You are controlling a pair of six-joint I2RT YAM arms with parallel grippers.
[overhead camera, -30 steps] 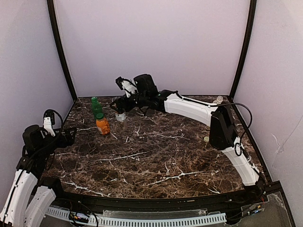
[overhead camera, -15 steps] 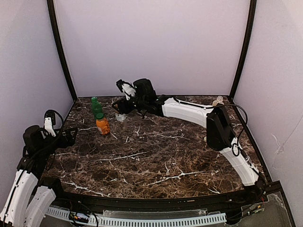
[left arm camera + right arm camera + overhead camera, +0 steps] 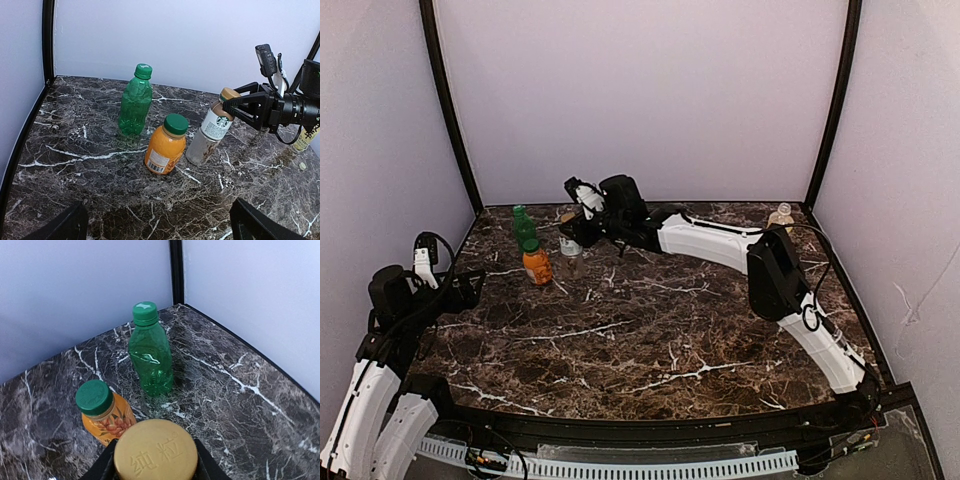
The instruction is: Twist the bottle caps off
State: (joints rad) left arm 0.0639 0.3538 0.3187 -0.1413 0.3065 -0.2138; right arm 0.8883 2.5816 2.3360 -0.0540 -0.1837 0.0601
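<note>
Golden-brown cap (image 3: 155,450): bottom centre of the right wrist view, embossed top facing the camera. It sits on the brown bottle, directly between the right gripper's 2 fingers.
Right gripper (image 3: 231,103): right of centre in the left wrist view. Its jaws are drawn in on the golden-brown cap, with 1 black finger (image 3: 106,466) against each side of the rim, and it grips nothing else.
Brown bottle (image 3: 206,137): centre-right of the left wrist view, with a white label carrying a round green logo. Its base is on the marble and its top leans right, toward the gripper.
Orange juice bottle (image 3: 161,150): just left of the brown bottle, close beside its base. Its wide green lid (image 3: 176,124) is on, and it is outside the gripper.
Green bottle (image 3: 134,106): upper centre-left, behind the juice bottle and apart from it. It stands upright with its small green top (image 3: 143,71) on.
Tea bottle (image 3: 781,215): upper right of the top view, by the back right corner, well apart from the right gripper. Its cap is too small to tell.
Left gripper (image 3: 468,287): lower left of the top view. Its jaws are spread wide with nothing between them, well apart from all 4 bottles.
Marble table (image 3: 650,340): dark brown with white veins, under everything.
</note>
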